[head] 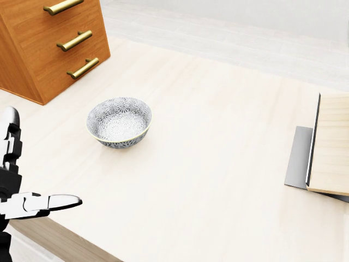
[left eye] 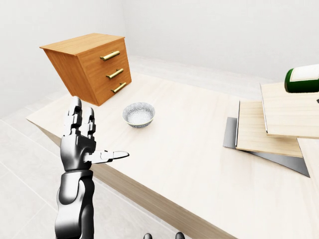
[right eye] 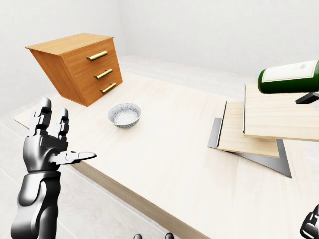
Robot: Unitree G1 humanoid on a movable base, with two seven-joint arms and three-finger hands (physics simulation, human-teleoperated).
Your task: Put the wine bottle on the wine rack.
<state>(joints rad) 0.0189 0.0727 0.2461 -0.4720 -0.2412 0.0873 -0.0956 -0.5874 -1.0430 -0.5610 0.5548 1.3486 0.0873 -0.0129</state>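
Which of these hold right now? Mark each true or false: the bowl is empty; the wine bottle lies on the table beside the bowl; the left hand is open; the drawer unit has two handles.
1. The bowl is empty. True.
2. The wine bottle lies on the table beside the bowl. False: it is up at the right edge of the right-eye view, above the stepped wooden rack, far from the bowl.
3. The left hand is open. True: fingers spread, holding nothing.
4. The drawer unit has two handles. False: three brass handles show.
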